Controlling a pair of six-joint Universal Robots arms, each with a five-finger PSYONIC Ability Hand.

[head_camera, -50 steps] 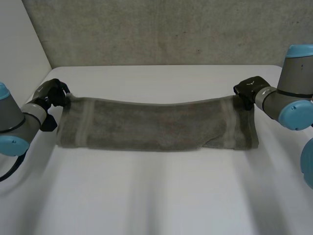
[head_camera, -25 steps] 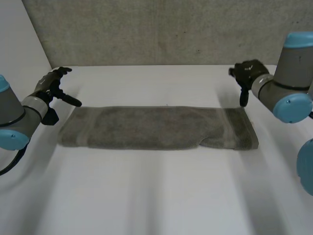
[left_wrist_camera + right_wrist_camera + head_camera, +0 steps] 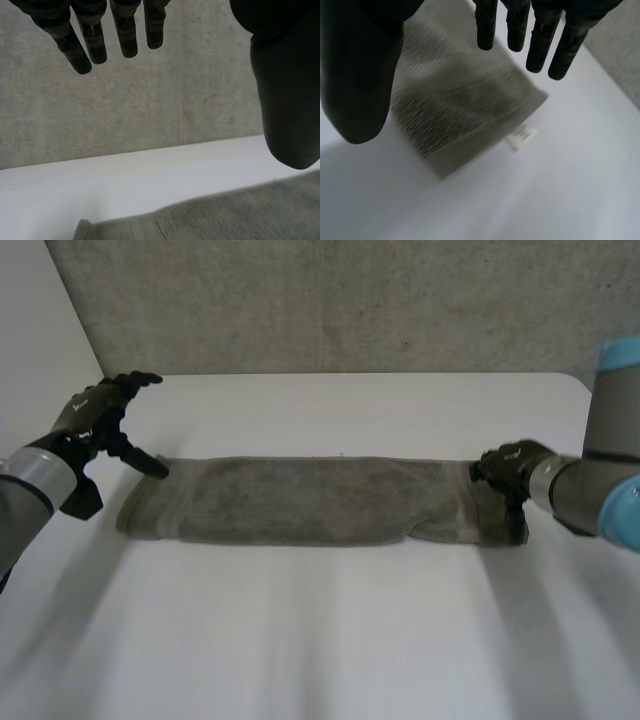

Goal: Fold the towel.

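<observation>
Towel (image 3: 310,502) lies in a long strip on the counter (image 3: 320,640). My left hand (image 3: 95,420) and right hand (image 3: 508,468) are at its ends, fingers spread and empty. I judge the next grasp should be with my right hand alone, at the right end.

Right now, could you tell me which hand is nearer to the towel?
Right. The right hand is over the towel's right end, fingers straight; the left hand is open just off its far left corner, not over the cloth.
</observation>
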